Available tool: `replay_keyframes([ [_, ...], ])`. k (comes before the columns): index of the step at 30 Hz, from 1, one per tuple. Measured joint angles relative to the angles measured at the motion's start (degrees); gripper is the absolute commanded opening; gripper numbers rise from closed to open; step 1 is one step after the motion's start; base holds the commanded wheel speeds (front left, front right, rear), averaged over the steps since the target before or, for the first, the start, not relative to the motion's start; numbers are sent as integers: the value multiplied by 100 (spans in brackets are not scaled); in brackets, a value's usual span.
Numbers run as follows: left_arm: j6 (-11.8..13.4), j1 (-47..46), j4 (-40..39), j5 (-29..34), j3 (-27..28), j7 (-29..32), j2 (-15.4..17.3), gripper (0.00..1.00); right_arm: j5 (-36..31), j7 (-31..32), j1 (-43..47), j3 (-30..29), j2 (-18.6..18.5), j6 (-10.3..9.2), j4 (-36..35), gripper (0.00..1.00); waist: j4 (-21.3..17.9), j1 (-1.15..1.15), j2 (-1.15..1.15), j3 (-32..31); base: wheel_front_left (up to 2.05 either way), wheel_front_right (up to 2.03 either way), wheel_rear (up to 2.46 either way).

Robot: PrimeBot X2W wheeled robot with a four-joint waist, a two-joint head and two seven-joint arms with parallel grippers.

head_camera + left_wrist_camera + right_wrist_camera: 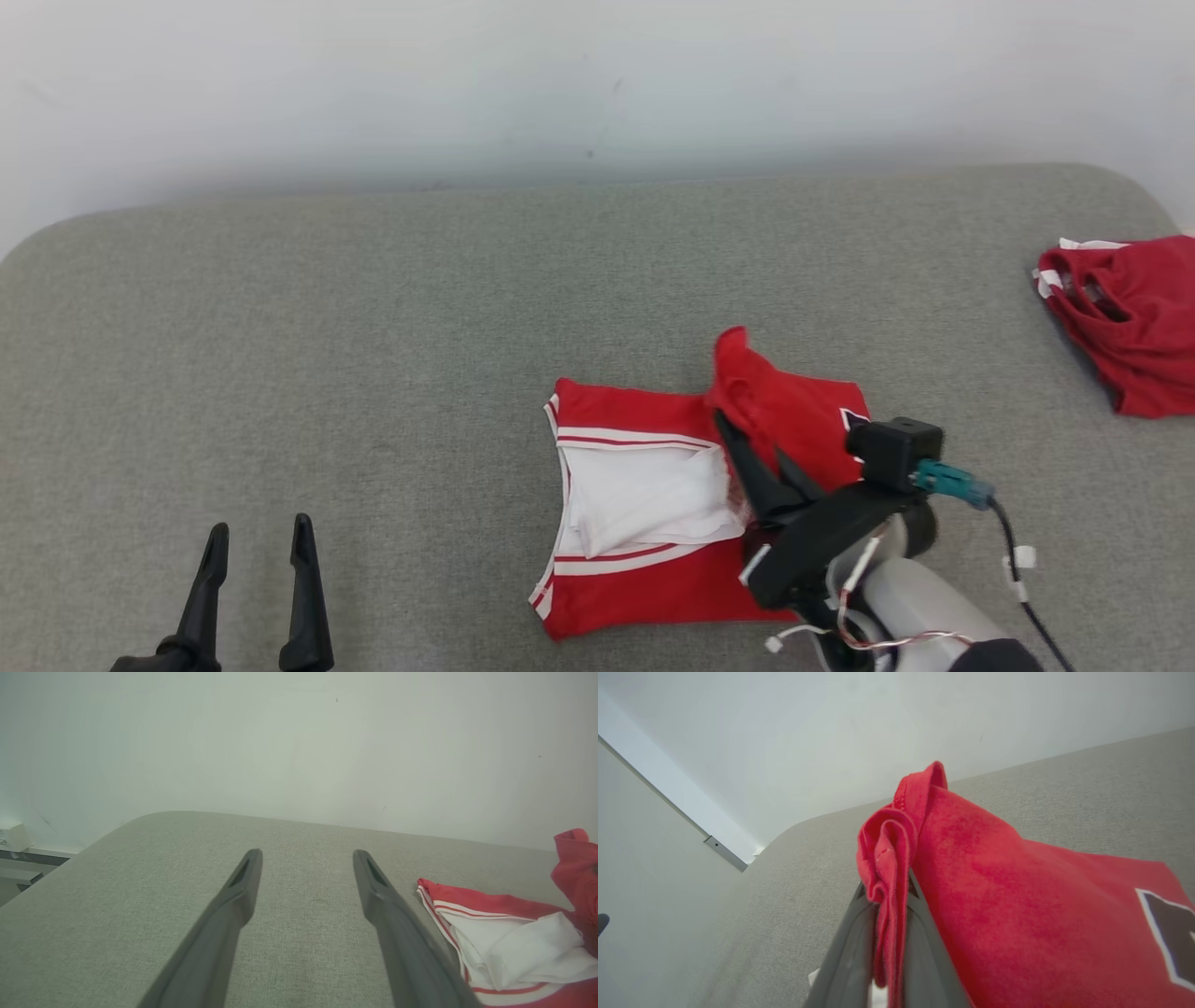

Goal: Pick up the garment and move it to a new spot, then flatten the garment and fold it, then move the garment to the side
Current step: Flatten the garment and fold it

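The garment [644, 485] is a red jersey with white trim and a white inner panel, lying partly folded on the grey table [373, 327]. My right gripper [733, 425] is shut on a bunched red fold of the garment [896, 858], lifting that edge above the rest. In the right wrist view the cloth is pinched between the fingers [852, 947], and a dark patch with white outline shows on the garment at the right. My left gripper [257, 537] stands open at the lower left, apart from the garment [504, 933], with nothing between its fingers [233, 905].
A second red and white garment [1125, 317] lies crumpled at the table's far right edge. A pale wall [597, 84] runs behind the table. Bare grey surface stretches left of the jersey. A cable [1018, 560] hangs from my right wrist.
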Motion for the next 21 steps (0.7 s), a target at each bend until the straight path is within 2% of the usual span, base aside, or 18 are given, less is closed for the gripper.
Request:
replay_keyframes([
  [7, 29, -94, 31, -29, -79, 0, 0, 100, -66, 16, -225, 226, 557, 0, 369, 0, 223, 0, 0, 119, 0, 0, 0],
  [18, 90, -208, 82, -81, -165, 0, 0, 100, 73, -216, -481, 391, 804, 0, 991, 0, 371, 0, 0, 245, 0, 0, 0],
  [19, 108, -209, 93, -84, -180, 0, 0, 100, 104, -225, -494, 422, 809, 0, 1048, 19, 372, 0, 0, 245, 0, 0, 0],
  [20, 111, -216, 102, -85, -194, 0, -1, 100, 134, -253, -509, 454, 812, 0, 1094, 45, 374, 0, 0, 243, 0, 0, 0],
  [21, 122, -224, 109, -86, -202, 0, 0, 100, 167, -269, -529, 472, 816, 0, 1126, 100, 374, 0, 0, 241, 0, 0, 0],
])
